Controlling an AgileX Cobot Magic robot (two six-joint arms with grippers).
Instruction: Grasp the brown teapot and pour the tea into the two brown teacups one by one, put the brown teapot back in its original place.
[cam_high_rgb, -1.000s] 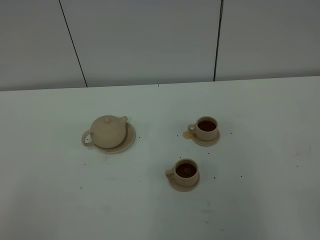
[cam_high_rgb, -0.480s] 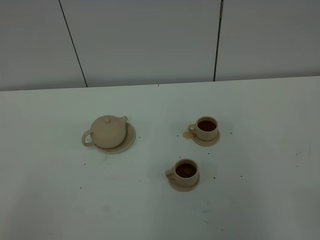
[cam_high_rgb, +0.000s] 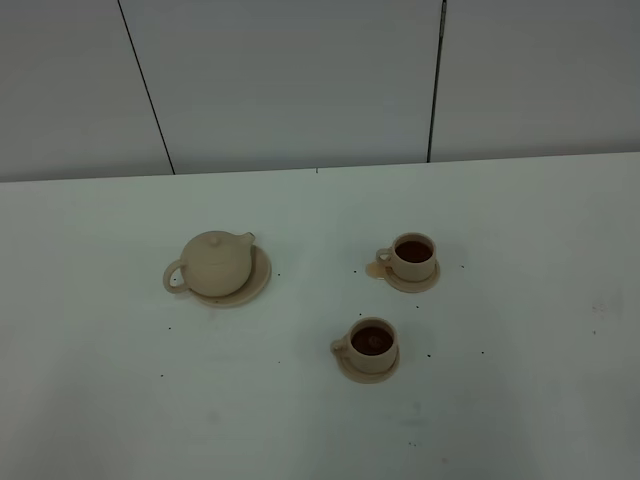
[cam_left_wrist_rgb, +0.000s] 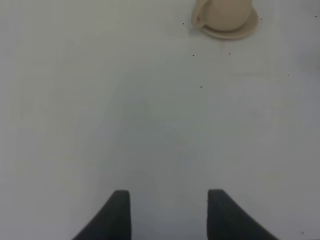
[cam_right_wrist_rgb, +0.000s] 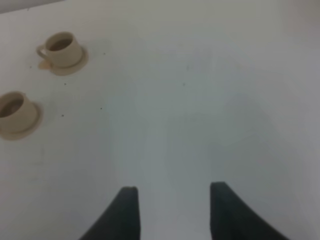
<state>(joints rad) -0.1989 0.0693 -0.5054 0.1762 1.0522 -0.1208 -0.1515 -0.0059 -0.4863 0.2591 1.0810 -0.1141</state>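
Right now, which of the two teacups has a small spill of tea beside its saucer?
The far teacup, the one closer to the wall, has it: a small tan puddle lies at its handle side. The near teacup shows only tiny dark specks around it.

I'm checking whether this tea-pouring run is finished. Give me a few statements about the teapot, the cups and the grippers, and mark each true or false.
1. The teapot sits on its large saucer. True.
2. Both cups are empty. False: the far cup and the near cup both hold dark tea.
3. The left gripper holds the teapot. False: its jaws stand open over bare table, away from the pot.
4. The right gripper is open and empty. True.
5. A small spill lies beside the far cup's saucer. True.
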